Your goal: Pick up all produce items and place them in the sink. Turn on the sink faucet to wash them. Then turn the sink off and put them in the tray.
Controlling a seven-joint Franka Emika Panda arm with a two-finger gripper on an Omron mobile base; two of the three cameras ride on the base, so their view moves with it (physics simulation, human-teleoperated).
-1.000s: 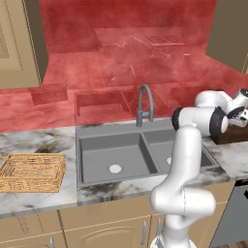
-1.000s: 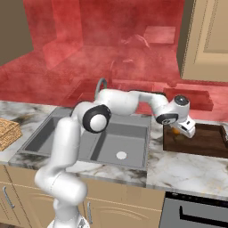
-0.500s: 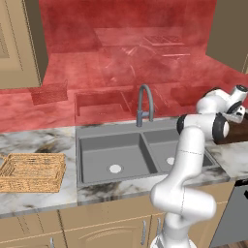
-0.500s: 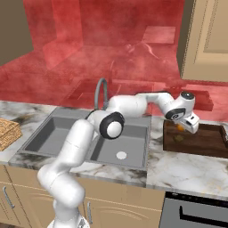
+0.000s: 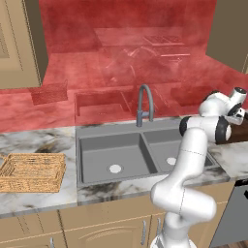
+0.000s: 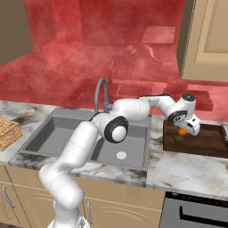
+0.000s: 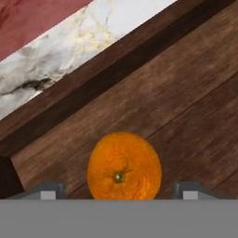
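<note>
One marble counter, red backsplash

Dark brown wooden block, rectangular with a raised rim, resting on the countertop to the right of the basins; in the hand view its grain runs in diagonal planks beside a darker edge strip. White marble countertop with grey and ochre veining, extending along both sides. Glossy red backsplash covering the wall behind. Tan wall cabinets above at either end; tan base cabinets with slim metal handles below.
</note>
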